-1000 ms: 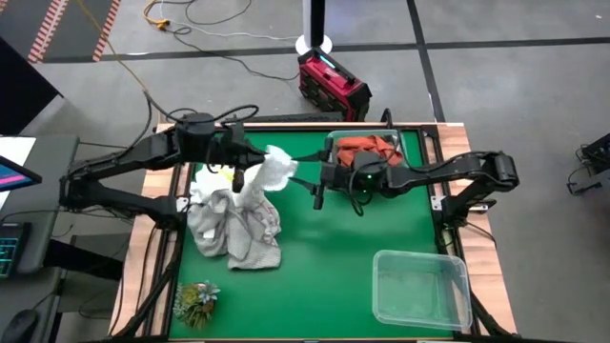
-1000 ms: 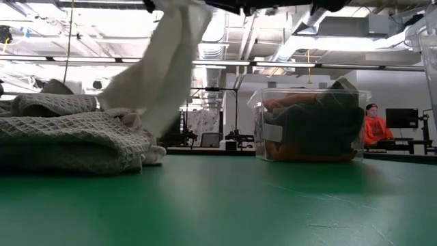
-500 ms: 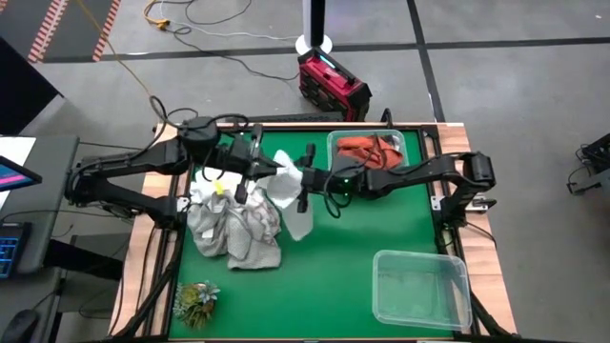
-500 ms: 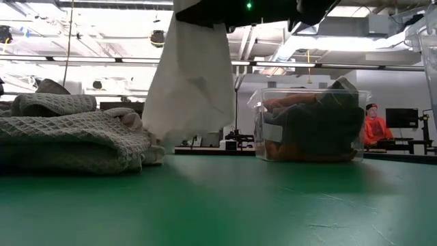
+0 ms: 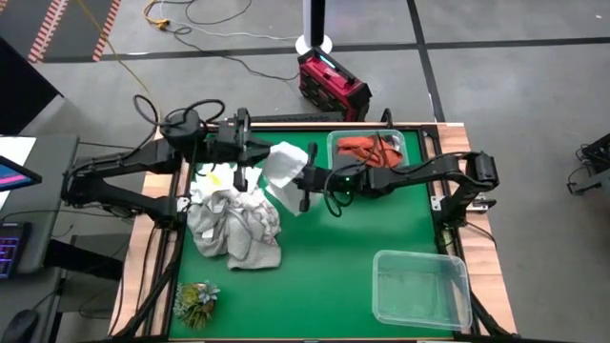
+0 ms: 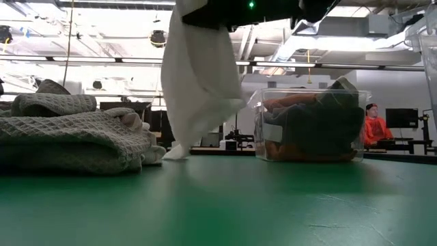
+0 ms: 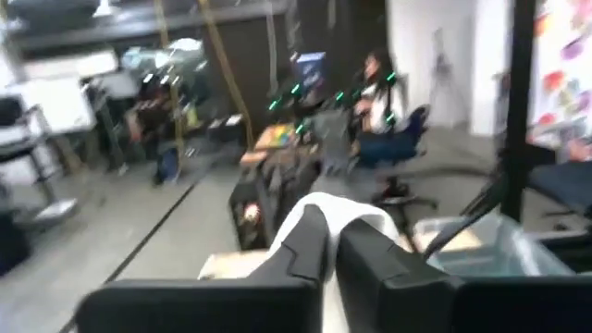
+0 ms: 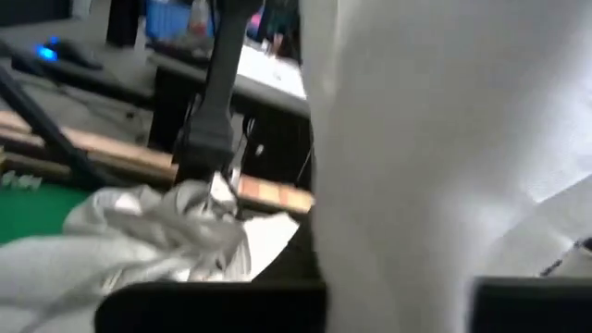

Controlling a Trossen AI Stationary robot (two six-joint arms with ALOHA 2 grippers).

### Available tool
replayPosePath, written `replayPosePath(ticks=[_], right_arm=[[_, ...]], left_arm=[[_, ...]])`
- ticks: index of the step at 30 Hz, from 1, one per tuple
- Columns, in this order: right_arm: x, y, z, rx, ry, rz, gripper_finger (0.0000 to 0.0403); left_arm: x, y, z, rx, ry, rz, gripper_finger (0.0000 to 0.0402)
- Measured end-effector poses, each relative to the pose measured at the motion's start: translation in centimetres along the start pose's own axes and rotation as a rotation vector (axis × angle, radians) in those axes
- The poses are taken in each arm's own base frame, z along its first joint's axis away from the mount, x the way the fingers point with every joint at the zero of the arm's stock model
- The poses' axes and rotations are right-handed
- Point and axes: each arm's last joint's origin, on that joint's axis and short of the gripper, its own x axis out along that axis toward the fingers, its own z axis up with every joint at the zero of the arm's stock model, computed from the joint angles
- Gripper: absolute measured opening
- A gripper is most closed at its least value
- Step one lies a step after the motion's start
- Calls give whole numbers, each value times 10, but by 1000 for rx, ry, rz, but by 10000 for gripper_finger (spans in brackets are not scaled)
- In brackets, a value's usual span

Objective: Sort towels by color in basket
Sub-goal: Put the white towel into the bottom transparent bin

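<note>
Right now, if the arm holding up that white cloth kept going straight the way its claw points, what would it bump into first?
Probably the left gripper. The right gripper, shut on the white towel, points across the table toward it; the grey towel pile lies just beside that line. Height is hard to judge.

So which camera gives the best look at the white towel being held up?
The low view: the white towel hangs full length, its lowest corner about at the table. The high view shows it bunched between the left gripper and right gripper. The right wrist view is filled by it; the left wrist view shows only an edge.
</note>
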Motion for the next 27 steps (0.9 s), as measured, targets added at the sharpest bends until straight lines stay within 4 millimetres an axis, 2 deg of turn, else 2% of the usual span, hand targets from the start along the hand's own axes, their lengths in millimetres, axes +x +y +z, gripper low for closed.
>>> replayPosePath(ticks=[2,6,9,12,14,20,24,27], right_arm=[[-8,-3,7,18,26,13,26],[-37,-6,36,32,37,50,23],[-71,-12,68,42,-20,70,18],[-110,-21,99,76,-101,82,18],[-135,-26,114,142,-145,101,18],[-197,-30,140,380,-229,276,25],[-233,-33,155,422,-348,402,29],[-252,-30,161,424,-403,558,22]], left_arm=[[-4,-1,-4,-8,65,2,56],[-11,-1,6,-14,122,-7,133],[-17,-2,14,6,192,-31,187],[-21,-6,16,28,244,-73,221],[-22,-7,16,33,263,-84,230],[-30,-8,17,33,298,-71,233],[-31,-6,14,44,344,-4,233],[-33,-5,11,50,379,40,233]])
